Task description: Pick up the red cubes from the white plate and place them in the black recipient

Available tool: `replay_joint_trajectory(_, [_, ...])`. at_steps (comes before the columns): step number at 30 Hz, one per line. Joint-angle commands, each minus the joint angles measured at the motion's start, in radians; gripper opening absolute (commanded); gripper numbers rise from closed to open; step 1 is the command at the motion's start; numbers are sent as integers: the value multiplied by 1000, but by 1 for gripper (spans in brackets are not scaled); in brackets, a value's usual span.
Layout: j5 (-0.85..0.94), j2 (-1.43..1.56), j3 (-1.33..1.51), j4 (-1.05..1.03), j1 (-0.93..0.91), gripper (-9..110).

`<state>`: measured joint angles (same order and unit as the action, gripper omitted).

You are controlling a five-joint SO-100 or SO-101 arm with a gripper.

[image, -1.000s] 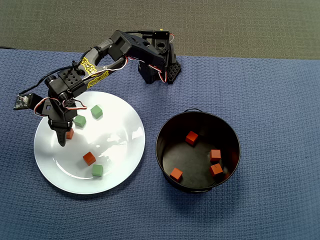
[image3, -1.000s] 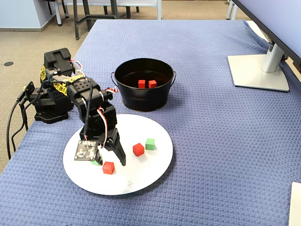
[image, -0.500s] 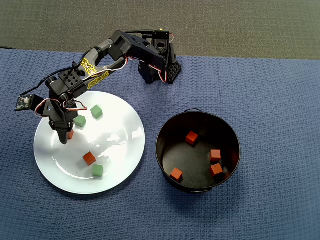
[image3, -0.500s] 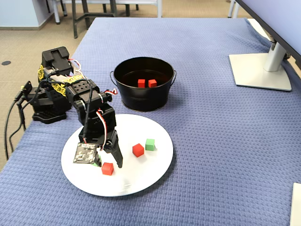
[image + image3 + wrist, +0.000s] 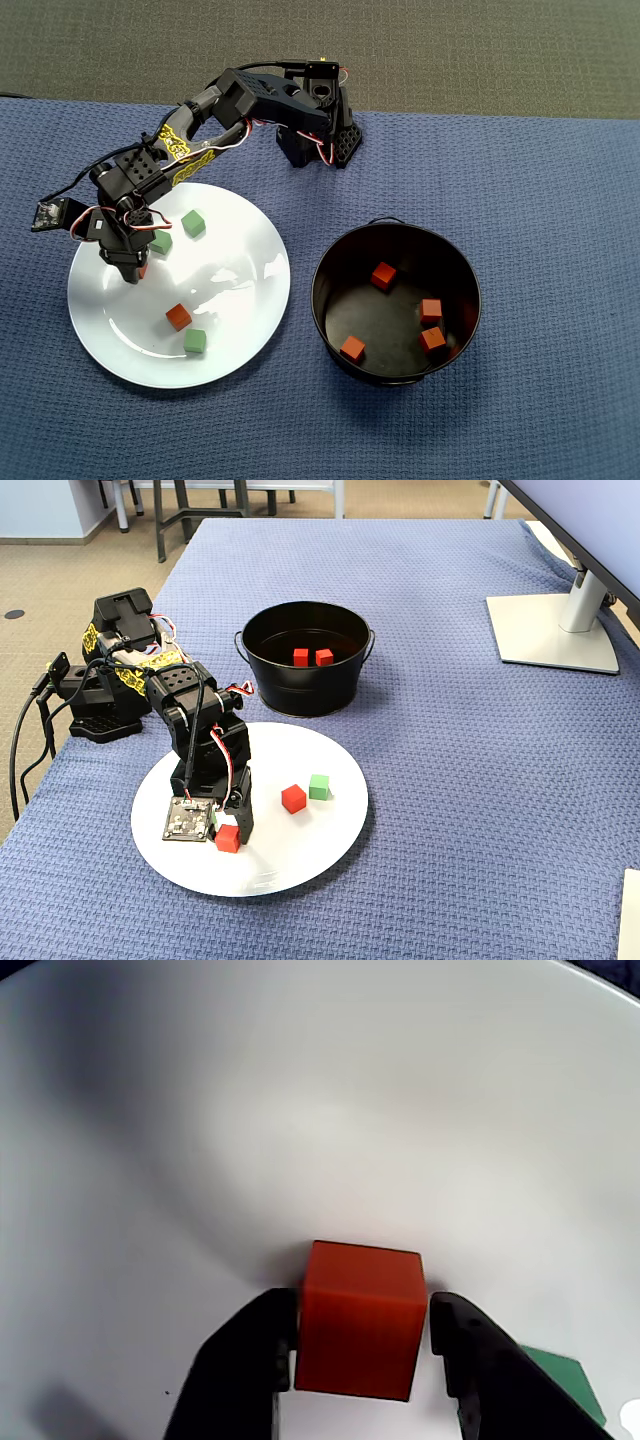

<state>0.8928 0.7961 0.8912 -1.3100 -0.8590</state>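
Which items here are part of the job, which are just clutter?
Job: red cubes, one between the gripper fingers, one loose; white plate; black pot.
Clutter: green cubes; monitor stand.

So the white plate (image 5: 240, 300) has a red cube (image 5: 178, 317) and green cubes around it, arm hunched over its 10 o'clock edge. Black pot (image 5: 330, 262) at 3 o'clock holds four red cubes.

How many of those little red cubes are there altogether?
6. Four lie in the black pot. Two sit on the white plate: one loose, one between the fingers.
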Motion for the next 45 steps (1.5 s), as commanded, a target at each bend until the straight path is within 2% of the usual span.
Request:
replay_joint_trajectory(1, [-8,49,-41,29,3,0])
replay_joint_trajectory(6, [-107,127,-57,21,35,0])
replay_joint_trajectory(11, [-190,308,-91,-100,86,0])
replay_joint_trajectory(19, [-330,600,-110,-273,328,0])
replay_joint_trajectory(26, [-520,834,28,-204,561,0])
replay_joint_trajectory(31, [-575,979,253,-110,805,0])
replay_joint_trajectory(37, [-632,1005,417,-40,1058,0])
replay_joint_trajectory(38, [-624,1005,428,-40,1089,2])
replay_joint_trajectory(40, [-601,996,430,-55,1124,23])
replay_joint_trajectory(41, [-600,988,411,-66,1121,29])
replay_joint_trajectory(45, [-571,931,242,-167,997,30])
